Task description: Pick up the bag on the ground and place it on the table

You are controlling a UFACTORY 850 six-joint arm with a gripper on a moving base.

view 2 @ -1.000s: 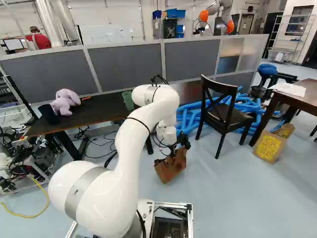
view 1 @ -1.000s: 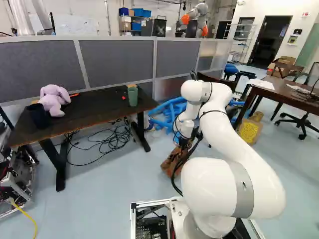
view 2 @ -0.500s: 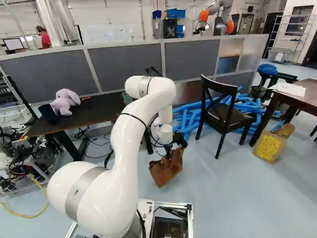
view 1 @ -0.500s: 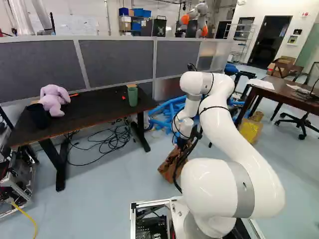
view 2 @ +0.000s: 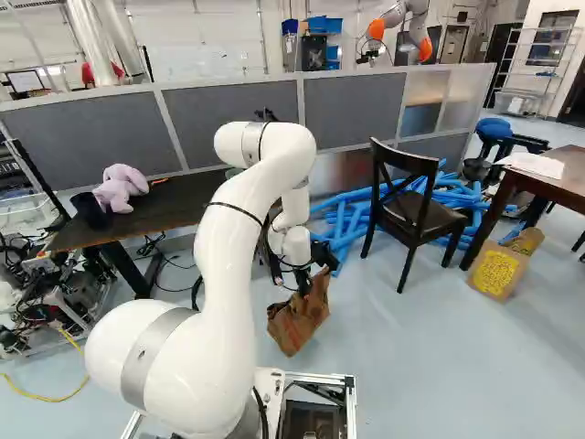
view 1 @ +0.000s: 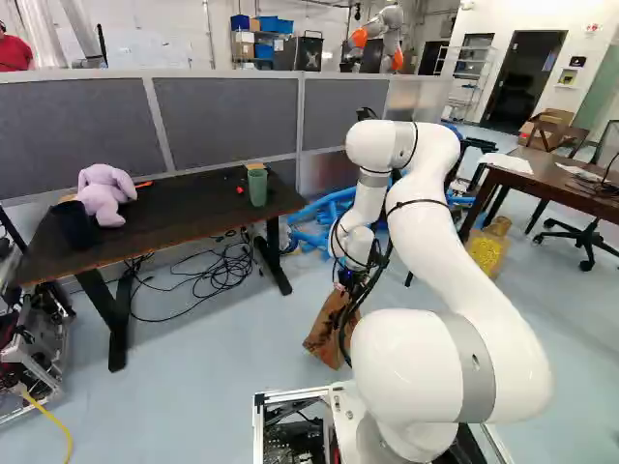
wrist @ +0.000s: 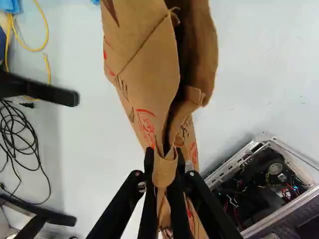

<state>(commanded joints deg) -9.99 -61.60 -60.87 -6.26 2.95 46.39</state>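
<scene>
My gripper (view 2: 309,274) is in front of the arm's base, low down and nearer than the dark table (view 1: 174,215). From it the brown paper bag (view 2: 298,320) hangs tilted; whether its lower corner touches the floor I cannot tell. In the wrist view, the gripper (wrist: 164,170) is shut on a folded edge of the bag (wrist: 142,74), pinched from both sides. The bag's open mouth spreads ahead of the fingers. On the table are a lilac plush toy (view 1: 104,195), a dark cup (view 1: 74,224) and a green cup (view 1: 257,187).
A black chair (view 2: 411,212) stands right of the bag before blue tubes (view 2: 343,224). Another table (view 2: 548,187) is farther right, a yellow-printed bag (view 2: 498,273) beside it. Cables (view 1: 218,275) lie under the dark table. Behind the partition (view 1: 227,111) is another robot (view 1: 387,29).
The arm has bent back and swung somewhat to the left in both base views, the bag moving with the gripper. The base has stayed in place.
</scene>
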